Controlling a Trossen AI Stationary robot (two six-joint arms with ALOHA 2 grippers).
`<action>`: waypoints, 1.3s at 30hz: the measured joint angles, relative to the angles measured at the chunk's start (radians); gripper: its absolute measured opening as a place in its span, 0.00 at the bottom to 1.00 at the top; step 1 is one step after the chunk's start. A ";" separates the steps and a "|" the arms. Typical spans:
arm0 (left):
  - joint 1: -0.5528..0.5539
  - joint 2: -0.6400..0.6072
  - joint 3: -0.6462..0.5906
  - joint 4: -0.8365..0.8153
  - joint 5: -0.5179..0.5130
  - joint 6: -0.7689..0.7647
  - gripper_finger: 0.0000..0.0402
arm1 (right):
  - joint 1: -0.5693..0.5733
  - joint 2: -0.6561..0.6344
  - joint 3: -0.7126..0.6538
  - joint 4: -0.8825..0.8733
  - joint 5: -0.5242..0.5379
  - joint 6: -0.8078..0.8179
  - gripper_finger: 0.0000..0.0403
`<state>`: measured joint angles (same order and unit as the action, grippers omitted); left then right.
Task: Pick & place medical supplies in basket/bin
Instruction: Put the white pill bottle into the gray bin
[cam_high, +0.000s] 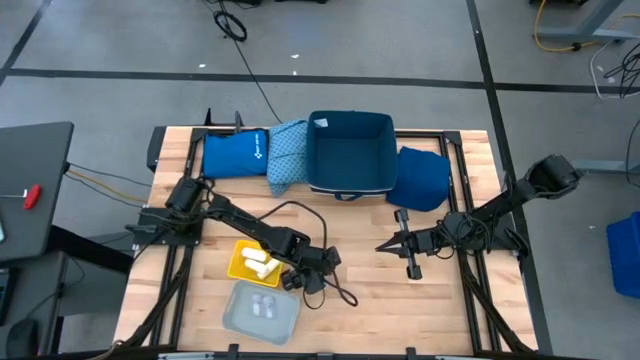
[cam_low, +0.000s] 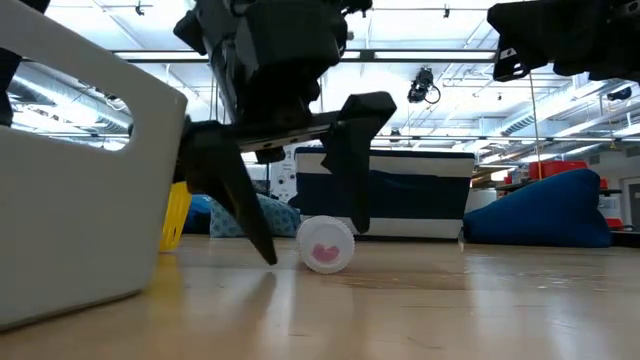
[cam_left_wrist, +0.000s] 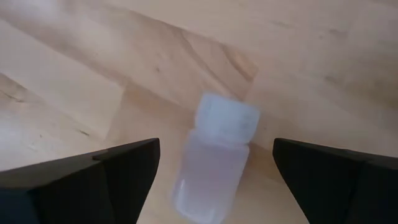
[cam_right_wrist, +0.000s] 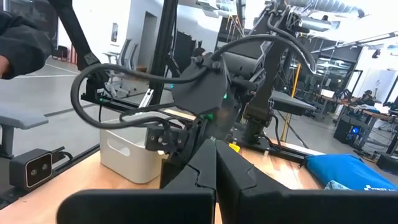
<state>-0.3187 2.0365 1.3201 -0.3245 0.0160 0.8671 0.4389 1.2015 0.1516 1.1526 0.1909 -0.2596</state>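
High view, contents of the wooden table (cam_high: 370, 300):

- Far edge, centre: dark blue bin (cam_high: 350, 153), open top.
- Left of the bin, touching it: folded teal patterned cloth (cam_high: 286, 155); further left, a bright blue pouch (cam_high: 235, 154) with white print.
- Right of the bin, against its side: dark blue cloth (cam_high: 422, 178), bunched.
- Near left: yellow tray (cam_high: 241, 262) holding white tubes (cam_high: 258, 263); just nearer, a grey-white bin (cam_high: 262, 308) with small pale items inside.
- Left gripper (cam_high: 292, 282): lowered to the table just right of the yellow tray, at the far right corner of the grey-white bin.
- Right gripper (cam_high: 386, 247): over bare table right of centre, nearer than the dark blue cloth, fingers pointing left toward the left arm.

Low view: left gripper (cam_low: 290, 215) fingers spread wide, tips at the tabletop; a small clear vial (cam_low: 326, 244) with a white cap lies on its side on the wood between them, untouched.

Left wrist view: vial (cam_left_wrist: 214, 160) lying between the two dark fingers (cam_left_wrist: 127, 171), a gap on each side.

Right wrist view: right gripper (cam_right_wrist: 216, 168) fingers pressed together, holding nothing; grey-white bin (cam_right_wrist: 127, 155) and left arm beyond.
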 joint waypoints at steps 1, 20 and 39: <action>0.001 0.000 0.000 0.004 0.000 0.000 0.78 | 0.000 0.000 0.000 -0.001 0.000 0.000 0.00; 0.013 -0.001 0.016 -0.013 -0.019 0.025 0.34 | 0.000 0.000 0.000 -0.004 0.000 0.000 0.00; 0.032 -0.001 0.039 0.164 0.199 -0.305 0.32 | 0.000 0.000 0.000 -0.005 -0.014 0.011 0.00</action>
<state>-0.2865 2.0354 1.3592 -0.1608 0.2149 0.5624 0.4389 1.2015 0.1516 1.1481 0.1767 -0.2488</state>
